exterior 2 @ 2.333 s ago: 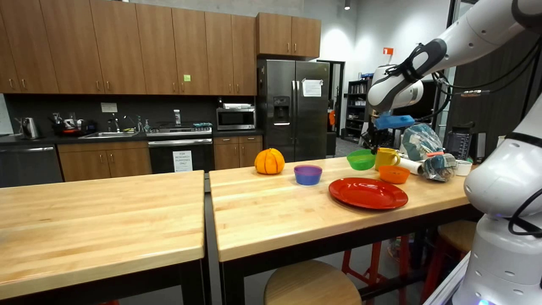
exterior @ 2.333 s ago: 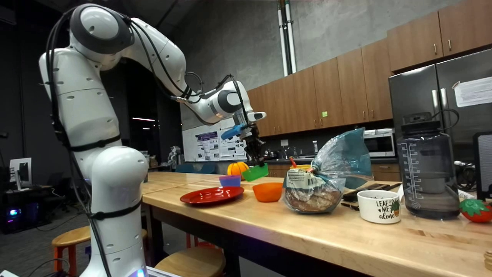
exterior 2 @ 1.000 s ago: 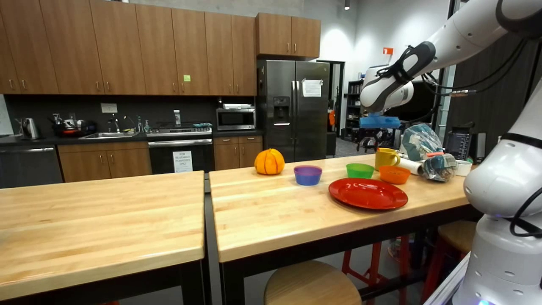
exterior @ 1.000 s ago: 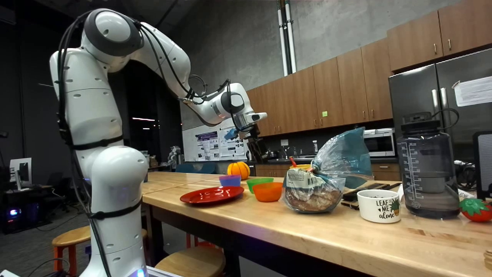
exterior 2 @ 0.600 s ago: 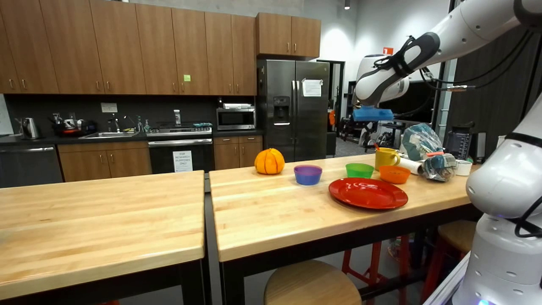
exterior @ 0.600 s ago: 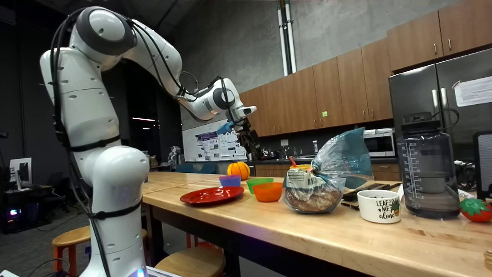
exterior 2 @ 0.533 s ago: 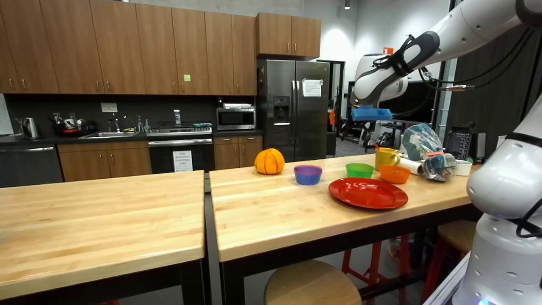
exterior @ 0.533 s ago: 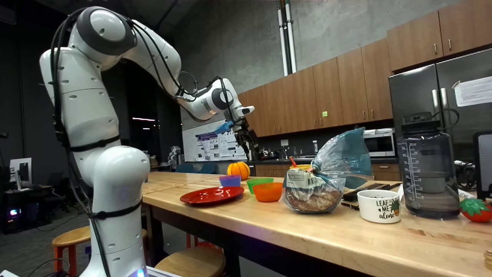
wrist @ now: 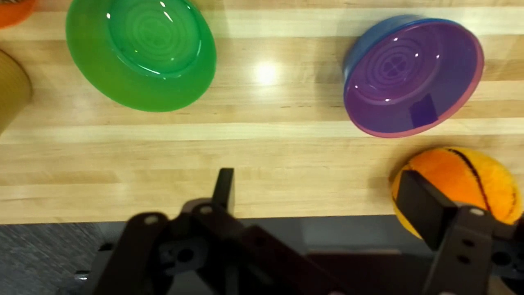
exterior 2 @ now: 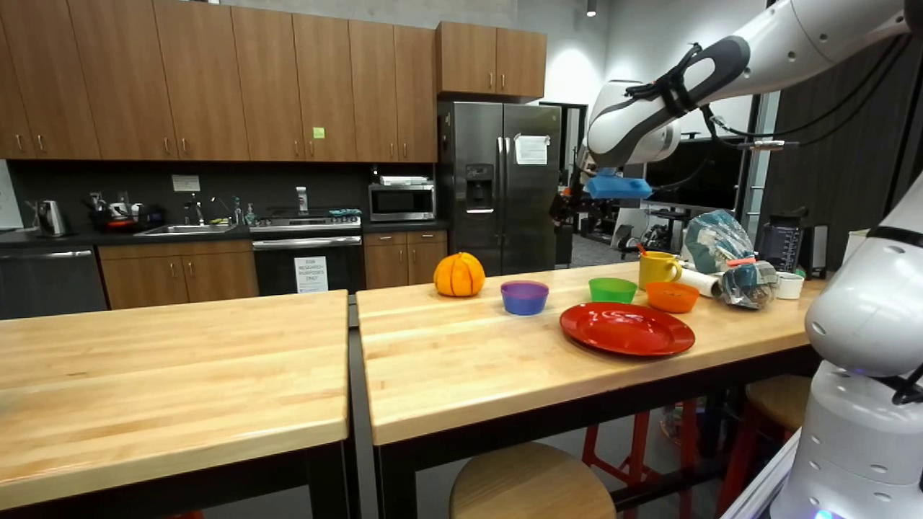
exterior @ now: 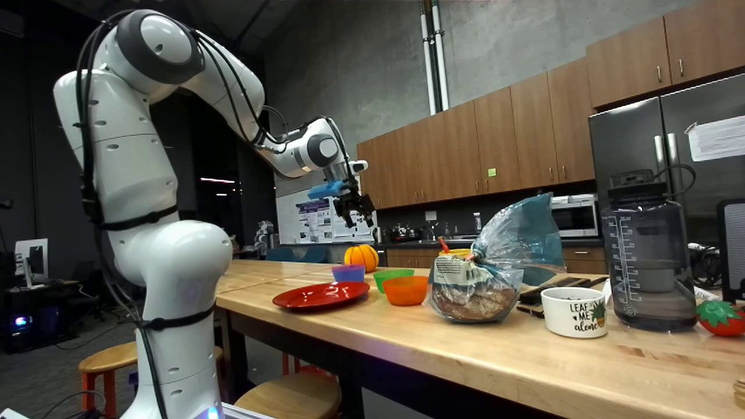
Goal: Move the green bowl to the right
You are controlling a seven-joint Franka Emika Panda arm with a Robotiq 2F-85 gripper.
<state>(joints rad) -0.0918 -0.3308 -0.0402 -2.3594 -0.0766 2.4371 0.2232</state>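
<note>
The green bowl (wrist: 143,88) stands upright on the wooden table, at the upper left in the wrist view. In an exterior view the green bowl (exterior: 391,274) is partly hidden behind the orange bowl, while in an exterior view the green bowl (exterior 2: 613,290) shows behind the red plate. My gripper (wrist: 323,196) is spread wide, with nothing between its fingers. It hangs well above the tabletop, apart from the bowl. An exterior view has the gripper (exterior: 359,221) up over the blue-purple bowl and pumpkin side.
Around the green bowl are the orange bowl (exterior: 405,291), the red plate (exterior 2: 627,330) and a yellow mug (exterior 2: 656,268). A blue-purple bowl (wrist: 409,73) and a plush pumpkin (wrist: 462,180) lie beyond. Bagged bread (exterior: 474,297) sits past the orange bowl. The table's far edge (wrist: 307,215) passes below the gripper.
The green bowl, earlier held tilted above the table, has been lowered and let go beside the orange bowl. My gripper has opened, risen and moved off toward the pumpkin side.
</note>
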